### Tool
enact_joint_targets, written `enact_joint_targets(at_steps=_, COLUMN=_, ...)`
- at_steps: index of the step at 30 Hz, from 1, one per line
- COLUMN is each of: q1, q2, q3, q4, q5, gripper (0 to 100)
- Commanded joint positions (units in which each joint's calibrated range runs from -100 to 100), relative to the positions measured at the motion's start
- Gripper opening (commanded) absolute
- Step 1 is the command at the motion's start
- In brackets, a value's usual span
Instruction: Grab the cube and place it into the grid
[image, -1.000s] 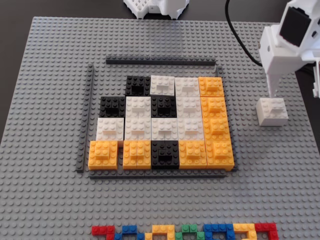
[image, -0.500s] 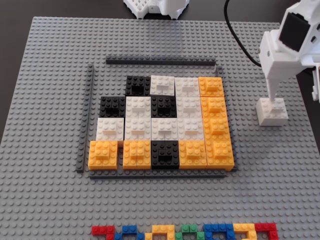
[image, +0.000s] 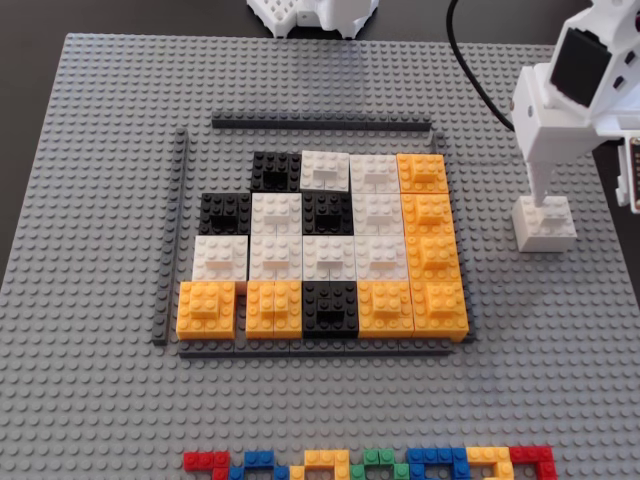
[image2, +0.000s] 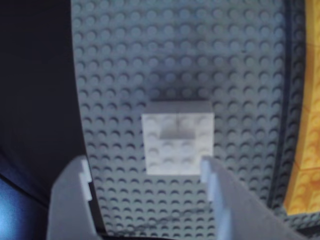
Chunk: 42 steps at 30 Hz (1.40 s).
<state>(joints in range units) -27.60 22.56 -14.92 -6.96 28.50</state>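
Approach step in hand: the hand (image2: 145, 172), fingers spread wide and empty, hangs over the cube (image: 544, 223) resting right of the grid (image: 325, 245); next, lower and close.

Legible markings: none. No text, label, brand, number or sign is showing readably in the fixed view or the wrist view; any stud embossing is appearing too small and blurred to be made out.
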Motion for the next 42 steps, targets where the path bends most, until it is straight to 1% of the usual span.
enact_joint_targets(at_steps=1, q1=-0.3, q2=-0.3, q3=-1.4, q4=-0.4, q5=-0.1, gripper=27)
enact_joint_targets(at_steps=15, q1=-0.4, q2=0.3, q3=-1.4, q4=-0.8, q5=-0.1, gripper=27)
enact_joint_targets(at_steps=23, q1=-0.9, q2=1.5, q3=-1.4, q4=-0.8, q5=-0.5, gripper=24)
enact_joint_targets(at_steps=31, q1=-0.7, q2=1.8, q3=-1.4, q4=-0.9, q5=-0.5, gripper=15)
enact_joint_targets(at_steps=36, q1=-0.7, q2=1.8, q3=-1.3, q4=-0.8, q5=-0.5, gripper=5)
enact_joint_targets(at_steps=42, q1=-0.6, q2=1.8, q3=-1.2, q4=-0.8, q5=-0.6, gripper=3)
